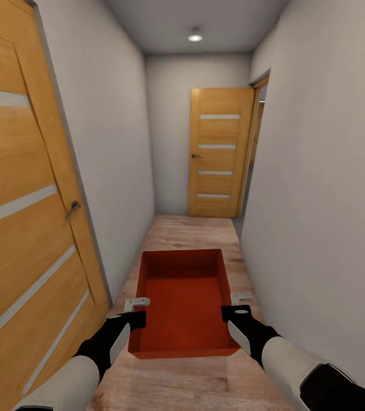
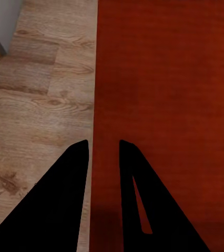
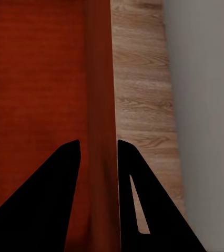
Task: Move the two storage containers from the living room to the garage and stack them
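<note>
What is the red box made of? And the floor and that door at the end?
The orange-red open-topped storage box looks like matte plastic: thin plain walls, faint ribbing on its bottom, no shine. That is a guess. The light plank floor looks like wood or laminate, with grain and knots visible. The honey-coloured door at the hallway's end looks like varnished wood with pale inset strips, perhaps frosted glass.

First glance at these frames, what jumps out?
The orange-red storage container, held low in front of the robot over the wood plank floor of a narrow hallway. The left pincer and right pincer each straddle a side wall. An orange door stands at the hallway's far end.
</note>
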